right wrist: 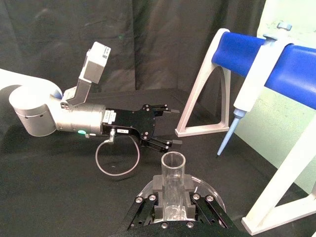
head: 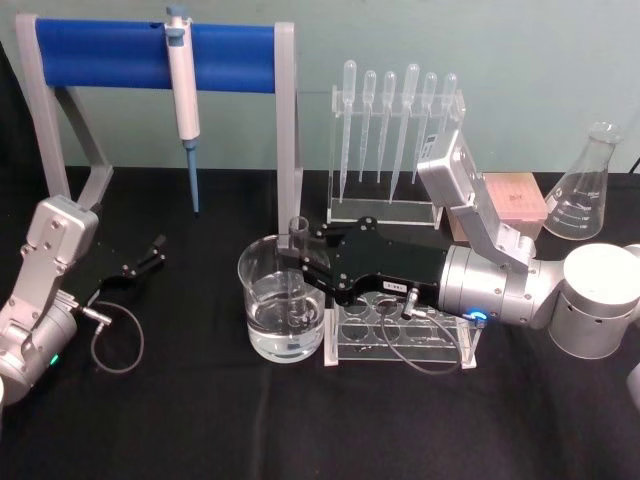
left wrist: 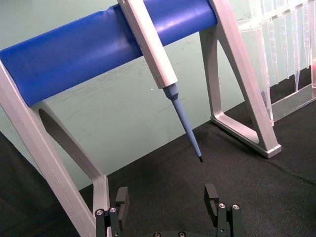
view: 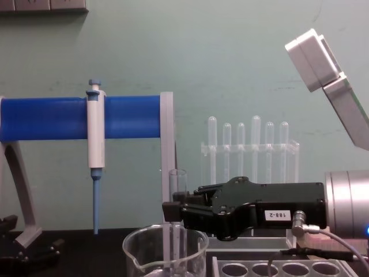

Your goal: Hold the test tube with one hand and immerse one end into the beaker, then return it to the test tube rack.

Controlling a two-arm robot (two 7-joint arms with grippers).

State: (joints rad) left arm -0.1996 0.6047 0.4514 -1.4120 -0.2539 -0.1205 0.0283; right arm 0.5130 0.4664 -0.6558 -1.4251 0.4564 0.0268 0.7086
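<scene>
A black counter (head: 200, 420) carries everything. At its far left stands a grey stand (head: 288, 120) with a thick blue crossbar, and a white and blue micropipette (head: 182, 90) hangs on it, tip down. The right arm reaches in from the right across the middle of the counter. The left arm lies low at the near left edge. At the far middle is a clear pipette rack (head: 395, 205) of thin plastic pipettes, and a conical glass flask (head: 585, 190) stands at the far right. The beaker (head: 262, 330), partly filled with clear liquid, stands near the middle of the counter, just left of the clear test tube rack (head: 400, 340), whose round holes lie under the right arm's wrist. The right tool (head: 297, 262) hovers over the beaker with its black fingers closed on the test tube (head: 298, 232). The left tool (head: 148, 256) rests well to the left of the beaker, its fingers spread wide with nothing between them. The test tube stands upright, with its open rim above the fingers. Its lower part is down inside the beaker, and its bottom end seems to reach into the liquid.
</scene>
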